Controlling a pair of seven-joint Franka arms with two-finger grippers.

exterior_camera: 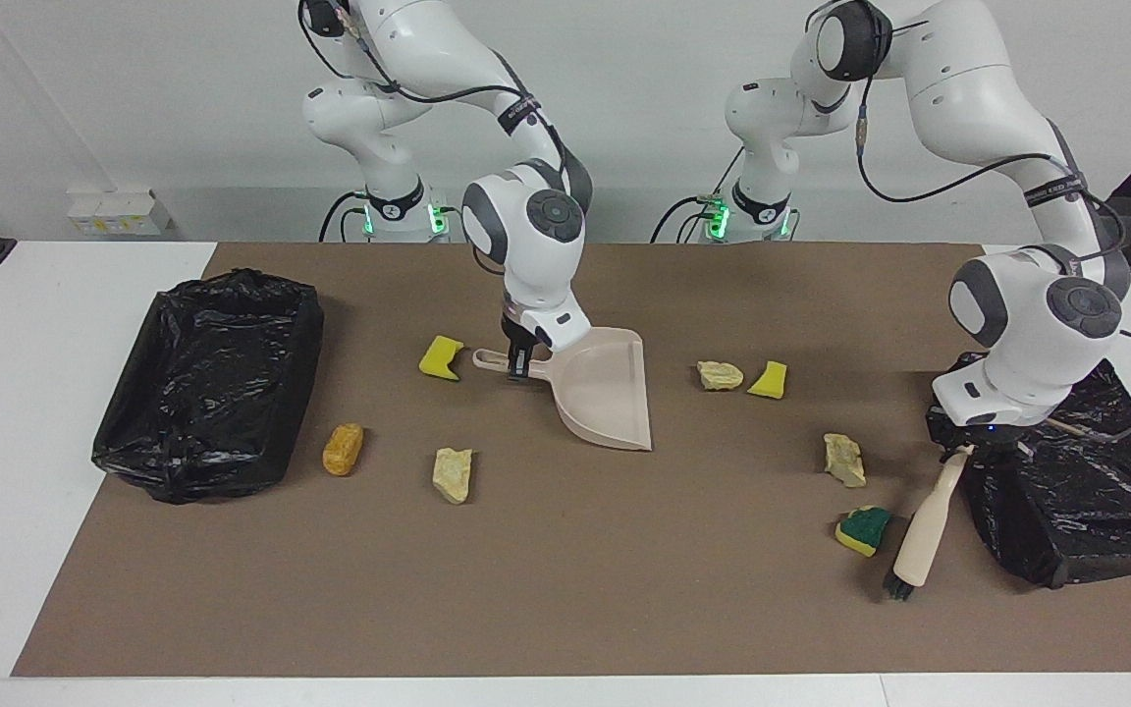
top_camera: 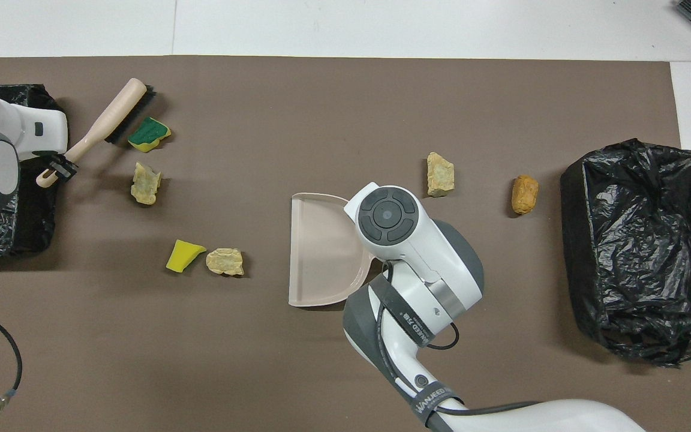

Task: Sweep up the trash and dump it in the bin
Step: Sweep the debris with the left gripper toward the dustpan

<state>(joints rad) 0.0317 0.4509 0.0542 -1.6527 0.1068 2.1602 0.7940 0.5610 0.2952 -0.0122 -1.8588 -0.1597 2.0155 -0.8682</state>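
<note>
Facing view: the right gripper [exterior_camera: 518,365] clamped the dustpan [exterior_camera: 608,391] handle; the left gripper [exterior_camera: 970,454] gripped the brush [exterior_camera: 927,526] beside the green-topped sponge [exterior_camera: 864,528].

Overhead view: trash [top_camera: 224,261] lay scattered between two black-lined bins [top_camera: 636,247].

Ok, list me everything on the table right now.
dustpan: 1, beige, middle of the mat
brush: 1, beige handle, bristles on the mat
bins: 2, black-bagged, one at each end
beige chunks: 3, beige, spread over mat
yellow sponge bits: 2, yellow, one by dustpan handle, one by a beige chunk
green-topped sponge: 1, green on yellow, by brush head
orange-brown lump: 1, orange-brown, near right arm's bin
right claw: 1, black, shut on dustpan handle
left claw: 1, black, shut on brush handle
</note>
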